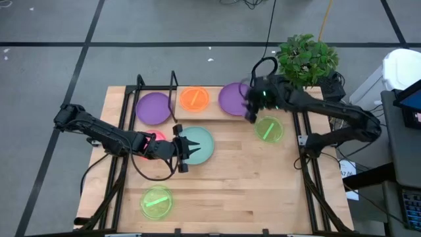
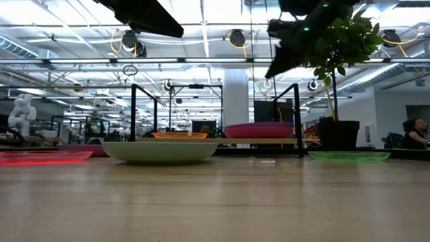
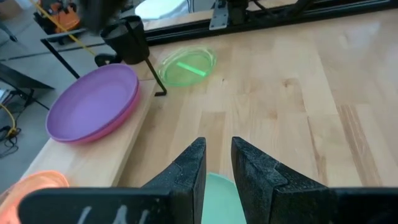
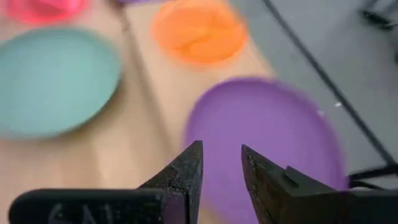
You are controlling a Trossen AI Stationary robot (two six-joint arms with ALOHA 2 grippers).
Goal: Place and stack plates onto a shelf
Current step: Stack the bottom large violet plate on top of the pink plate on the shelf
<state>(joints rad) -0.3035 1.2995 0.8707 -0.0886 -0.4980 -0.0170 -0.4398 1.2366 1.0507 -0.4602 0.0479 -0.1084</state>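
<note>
The shelf [image 1: 212,110] stands along the table's far side. An orange plate [image 1: 195,99] and a purple plate [image 1: 231,97] rest on its plank. A second purple plate [image 1: 154,107] lies by the shelf's left end frame. A teal plate [image 1: 200,143] sits on the table mid-way, and a red plate [image 1: 152,138] shows partly under my left arm. My left gripper [image 1: 187,148] hangs above the teal plate's left part, narrowly open and empty. My right gripper [image 4: 222,168] hovers over the shelf's purple plate [image 4: 267,137], also narrowly open and empty. In the low view both grippers are well above the plates.
One green plate [image 1: 268,129] lies on the table right of the teal one, another green plate [image 1: 156,202] near the front left. A potted plant [image 1: 306,59] stands at the far right corner behind my right arm. Bare wood shows across the near right.
</note>
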